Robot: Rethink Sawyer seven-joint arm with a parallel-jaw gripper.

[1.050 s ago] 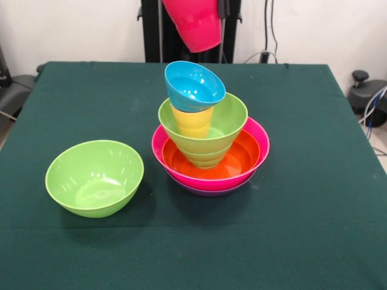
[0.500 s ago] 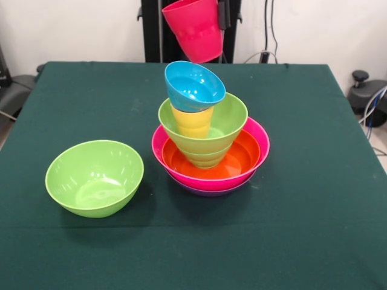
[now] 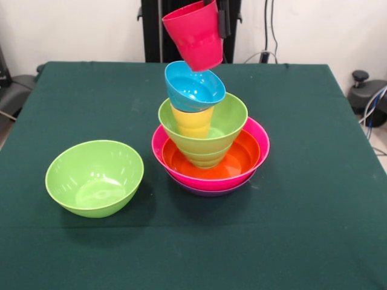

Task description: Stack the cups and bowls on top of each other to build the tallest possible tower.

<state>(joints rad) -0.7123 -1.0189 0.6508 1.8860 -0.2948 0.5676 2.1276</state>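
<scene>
The tower stands mid-table: a purple bowl at the bottom, then a pink bowl, an orange bowl and a lime green bowl. A yellow cup stands in the green bowl. A small sky blue bowl sits tilted on the cup. Just above the blue bowl hangs a red cup, tilted, mouth up. My gripper is shut on its right rim, with one black finger showing. Another large lime green bowl sits alone at front left.
A dark green cloth covers the table. Its edges run close on the left and right. Black gear and cables sit beyond the right edge.
The red cup has come down in the gripper, from the top edge to just above the blue bowl. The tower and the loose green bowl have not moved.
</scene>
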